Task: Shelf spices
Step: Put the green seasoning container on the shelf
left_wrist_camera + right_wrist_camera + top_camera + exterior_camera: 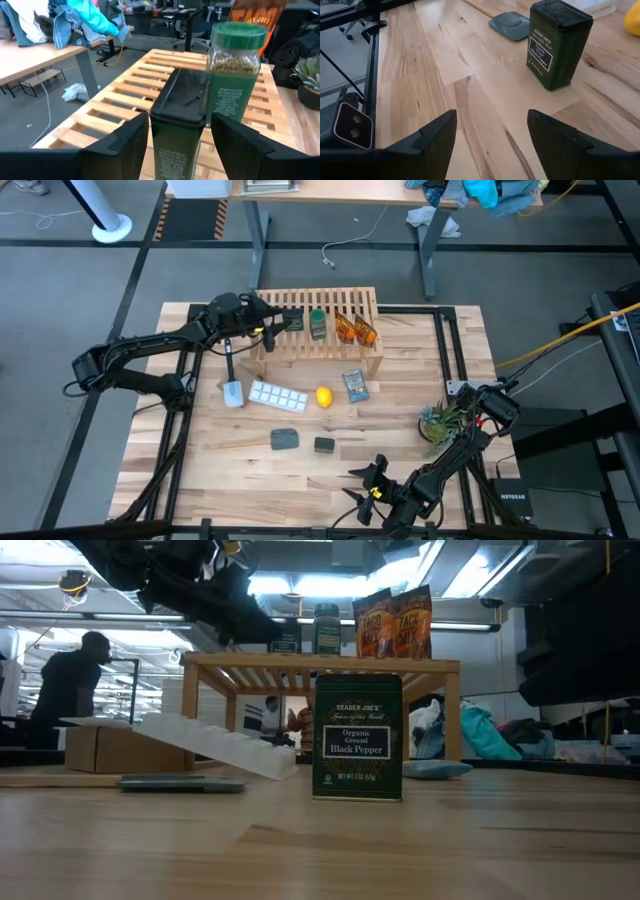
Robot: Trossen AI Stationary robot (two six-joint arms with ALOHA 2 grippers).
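The light wooden shelf (330, 345) stands at the table's far side. On its top stand a dark square box (179, 127), a green-lidded jar (235, 70) and two orange-brown packets (356, 329). My left gripper (180, 145) is open and level at the shelf top, with one finger on each side of that box and a narrow gap showing. A second dark box, the black pepper tin (559, 42), stands upright on the table (324, 445). My right gripper (490, 140) is open and low near the table's near edge, short of the tin.
In front of the shelf lie a white ice tray (276, 394), a lemon (324, 396), a blue-grey flat packet (354, 386) and a spatula (230, 380). A dark grey spatula (284, 439) lies beside the tin. A potted plant (443, 420) stands at the right.
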